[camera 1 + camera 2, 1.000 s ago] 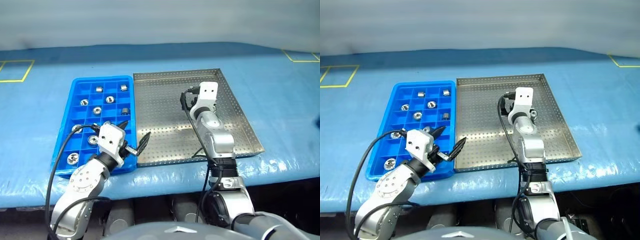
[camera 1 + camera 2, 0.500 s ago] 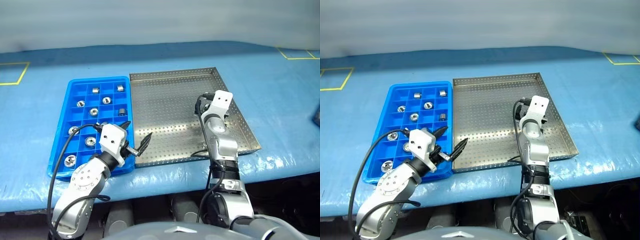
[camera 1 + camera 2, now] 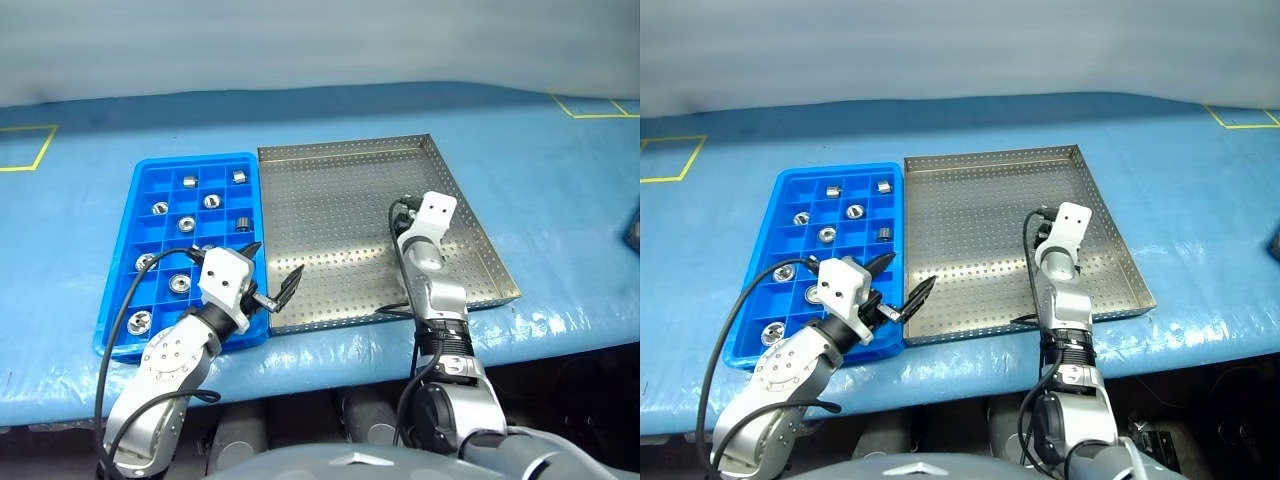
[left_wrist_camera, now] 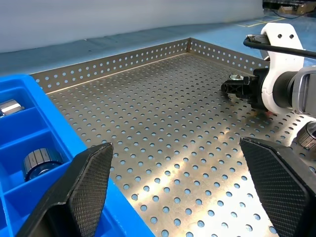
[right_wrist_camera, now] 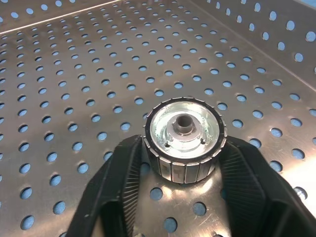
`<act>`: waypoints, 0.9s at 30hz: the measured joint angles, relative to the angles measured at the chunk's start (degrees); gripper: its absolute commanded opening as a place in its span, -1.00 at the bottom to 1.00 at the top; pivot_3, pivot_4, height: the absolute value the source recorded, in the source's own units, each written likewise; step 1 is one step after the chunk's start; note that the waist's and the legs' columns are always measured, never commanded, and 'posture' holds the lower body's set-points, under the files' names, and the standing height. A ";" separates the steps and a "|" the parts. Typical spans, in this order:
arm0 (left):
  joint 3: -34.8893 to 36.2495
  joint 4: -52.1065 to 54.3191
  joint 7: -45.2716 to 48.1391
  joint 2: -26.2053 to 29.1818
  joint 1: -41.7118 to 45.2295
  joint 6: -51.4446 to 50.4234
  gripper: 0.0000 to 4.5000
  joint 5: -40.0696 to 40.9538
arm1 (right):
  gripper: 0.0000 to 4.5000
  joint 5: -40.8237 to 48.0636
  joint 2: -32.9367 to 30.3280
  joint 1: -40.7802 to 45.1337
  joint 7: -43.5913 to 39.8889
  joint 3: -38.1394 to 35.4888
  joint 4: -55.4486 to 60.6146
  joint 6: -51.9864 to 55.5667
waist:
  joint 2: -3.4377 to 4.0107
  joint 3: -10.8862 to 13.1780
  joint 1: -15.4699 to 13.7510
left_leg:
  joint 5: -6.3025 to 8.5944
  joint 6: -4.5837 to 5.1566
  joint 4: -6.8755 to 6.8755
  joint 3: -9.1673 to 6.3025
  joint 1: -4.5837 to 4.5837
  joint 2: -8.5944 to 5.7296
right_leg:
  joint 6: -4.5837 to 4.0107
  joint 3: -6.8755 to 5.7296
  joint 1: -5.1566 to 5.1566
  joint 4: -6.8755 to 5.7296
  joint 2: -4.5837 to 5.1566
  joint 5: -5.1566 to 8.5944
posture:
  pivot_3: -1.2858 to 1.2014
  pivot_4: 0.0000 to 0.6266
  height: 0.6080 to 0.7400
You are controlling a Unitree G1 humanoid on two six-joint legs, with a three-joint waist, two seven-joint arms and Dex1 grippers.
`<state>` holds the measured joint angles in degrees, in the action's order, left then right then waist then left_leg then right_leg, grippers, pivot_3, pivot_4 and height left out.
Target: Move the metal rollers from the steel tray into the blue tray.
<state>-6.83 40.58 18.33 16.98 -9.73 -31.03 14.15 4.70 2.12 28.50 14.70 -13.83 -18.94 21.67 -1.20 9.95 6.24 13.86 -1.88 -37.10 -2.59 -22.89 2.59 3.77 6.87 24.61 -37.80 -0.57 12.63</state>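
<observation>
Rollers: ten in blue tray (image 3: 140,200), one (image 5: 185,139) clamped in right claw (image 5: 183,163).

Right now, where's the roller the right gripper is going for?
It sits on the steel tray floor near the right rim, clamped between the right gripper fingers; the roller stands hole-up in the right wrist view.

I can read no text, label, brand or number anywhere around my claws, neither on the trays nor on the rollers.
</observation>
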 measured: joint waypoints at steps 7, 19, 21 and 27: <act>0.11 0.00 -2.92 -1.39 -0.47 0.81 1.00 -1.29 | -0.26 -0.43 -0.35 -0.70 -1.84 2.48 2.41 0.32 | 0.02 0.01 -0.08 | 0.00 0.00 0.01 0.00 -0.01 0.00 | 0.03 0.00 0.01 -0.01 0.00 -0.02 | 0.06 -0.52 1.00; 6.14 0.31 -8.59 -3.88 -4.12 3.08 1.00 -3.00 | -0.26 2.77 -3.86 3.90 -20.09 17.38 20.56 12.89 | 0.03 0.02 -2.12 | 0.00 0.00 0.04 -0.05 0.02 0.02 | -0.01 -0.04 0.01 -0.03 -0.02 0.01 | 0.14 -0.52 1.00; 6.47 0.82 -8.95 -3.89 -5.81 3.22 1.00 -3.05 | -0.26 3.20 -4.05 4.70 -23.50 20.79 21.47 15.41 | 0.03 0.02 -2.86 | 0.00 0.00 0.05 -0.06 0.01 0.01 | -0.03 -0.05 0.02 -0.02 -0.01 0.02 | 0.18 -0.52 1.00; 8.02 5.09 -9.81 -3.98 -11.62 4.01 1.00 -3.99 | -0.26 4.43 -4.15 6.44 -31.96 29.30 22.10 20.43 | 0.03 0.02 -5.18 | 0.00 0.00 0.05 -0.05 -0.03 0.00 | -0.29 -0.07 0.04 0.02 0.02 0.17 | 0.24 -0.52 1.00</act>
<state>1.19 45.67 8.52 13.00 -21.34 -27.02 10.16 9.12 -2.03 34.94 -17.25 15.47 3.15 42.11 -1.17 9.97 1.07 13.87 -1.88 -37.06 -2.64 -22.92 2.59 3.48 6.79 24.65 -37.78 -0.55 12.81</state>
